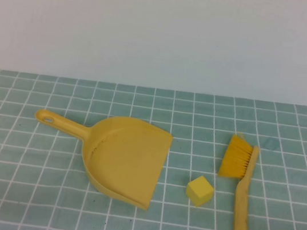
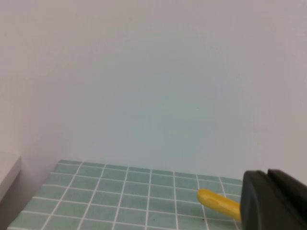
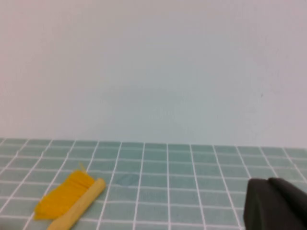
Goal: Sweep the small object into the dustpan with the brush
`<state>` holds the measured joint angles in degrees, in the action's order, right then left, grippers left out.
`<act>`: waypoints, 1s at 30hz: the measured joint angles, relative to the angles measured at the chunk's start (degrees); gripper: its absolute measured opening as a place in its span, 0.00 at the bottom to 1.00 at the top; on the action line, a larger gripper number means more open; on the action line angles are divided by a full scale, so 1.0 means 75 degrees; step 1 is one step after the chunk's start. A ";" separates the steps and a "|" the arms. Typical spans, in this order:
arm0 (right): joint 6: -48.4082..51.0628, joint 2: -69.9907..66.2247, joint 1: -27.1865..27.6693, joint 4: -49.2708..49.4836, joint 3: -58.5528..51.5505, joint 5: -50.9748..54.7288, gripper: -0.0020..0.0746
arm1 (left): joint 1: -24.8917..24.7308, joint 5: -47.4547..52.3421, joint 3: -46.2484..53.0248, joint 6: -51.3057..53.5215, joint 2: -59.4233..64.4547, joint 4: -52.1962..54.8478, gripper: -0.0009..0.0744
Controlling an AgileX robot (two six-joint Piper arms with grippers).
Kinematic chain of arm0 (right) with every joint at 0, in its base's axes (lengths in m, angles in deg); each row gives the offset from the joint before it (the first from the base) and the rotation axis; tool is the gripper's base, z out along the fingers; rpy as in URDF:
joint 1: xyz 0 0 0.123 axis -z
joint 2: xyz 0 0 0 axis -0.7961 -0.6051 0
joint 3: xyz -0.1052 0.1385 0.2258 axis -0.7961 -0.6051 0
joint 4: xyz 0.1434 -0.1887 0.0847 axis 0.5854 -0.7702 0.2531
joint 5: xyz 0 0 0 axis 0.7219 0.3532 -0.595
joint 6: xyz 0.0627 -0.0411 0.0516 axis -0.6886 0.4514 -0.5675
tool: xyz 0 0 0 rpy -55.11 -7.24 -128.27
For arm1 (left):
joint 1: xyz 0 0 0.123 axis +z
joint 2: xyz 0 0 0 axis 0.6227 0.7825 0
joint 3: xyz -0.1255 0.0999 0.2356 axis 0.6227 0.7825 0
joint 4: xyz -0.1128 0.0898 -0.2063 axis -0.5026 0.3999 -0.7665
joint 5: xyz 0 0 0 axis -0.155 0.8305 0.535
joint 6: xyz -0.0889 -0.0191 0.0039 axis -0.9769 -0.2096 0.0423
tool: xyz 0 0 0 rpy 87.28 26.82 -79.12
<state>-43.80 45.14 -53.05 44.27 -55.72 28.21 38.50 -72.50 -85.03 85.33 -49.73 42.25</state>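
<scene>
Both pincers, left (image 2: 276, 201) and right (image 3: 278, 203), off the tabletop, shut and empty; right should grip brush (image 1: 240, 180) mid-handle, sweep cube (image 1: 199, 190) toward dustpan (image 1: 123, 160).

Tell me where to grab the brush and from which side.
Grip the brush on its bare handle, around mid-length, coming straight down from above. It lies flat on the tiled table, bristles toward the far wall, hanging hole toward the robot. The cube sits just to its left, so close across the handle. The right gripper is nearer; the left gripper is by the dustpan.
</scene>
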 joint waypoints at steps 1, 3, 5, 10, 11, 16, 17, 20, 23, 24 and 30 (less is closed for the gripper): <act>0.0000 0.0000 0.0000 0.0000 0.0000 0.0000 0.02 | 0.0000 0.0000 0.0000 0.0000 0.0000 0.0000 0.01; 0.0000 0.0000 0.0000 0.0000 0.0000 -0.0048 0.02 | 0.0000 0.0000 0.0000 0.0000 0.0000 0.0000 0.01; 0.0000 0.0000 0.0000 0.0013 0.0000 -0.0065 0.02 | 0.0000 0.0000 0.0000 0.0000 0.0000 0.0000 0.01; 0.0000 0.0000 0.0000 0.0013 0.0000 -0.0097 0.02 | 0.0000 0.0000 0.0000 0.0000 0.0000 0.0000 0.01; 0.0000 0.0000 0.0000 0.0013 0.0000 -0.0116 0.02 | 0.0000 0.0000 0.0000 0.0000 0.0000 0.0000 0.01; 0.0000 0.0000 0.0000 0.0013 0.0000 -0.0220 0.02 | 0.0000 0.0011 0.0000 0.0000 0.0000 0.0000 0.01; 0.0000 0.0000 0.0000 0.0013 0.0000 -0.0220 0.02 | 0.0000 0.0011 0.0000 0.0000 0.0000 0.0000 0.01; 0.0000 0.0000 0.0000 0.0013 0.0000 -0.0178 0.02 | 0.0000 0.0011 0.0000 -0.0031 0.0000 0.0000 0.01; 0.0000 0.0000 0.0000 0.0013 0.0000 -0.0178 0.02 | 0.0000 0.0011 0.0000 -0.0031 0.0000 0.0000 0.01; 0.0000 0.0000 0.0000 0.0013 0.0000 -0.0178 0.02 | 0.0000 0.0011 0.0000 -0.0031 0.0000 0.0000 0.01; 0.0000 0.0000 0.0000 0.0013 0.0000 0.0105 0.02 | 0.0000 0.0011 0.0000 -0.0031 0.0011 0.0000 0.01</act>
<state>-43.80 45.14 -53.05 44.37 -55.72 29.00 38.50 -72.42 -85.03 85.10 -49.65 42.25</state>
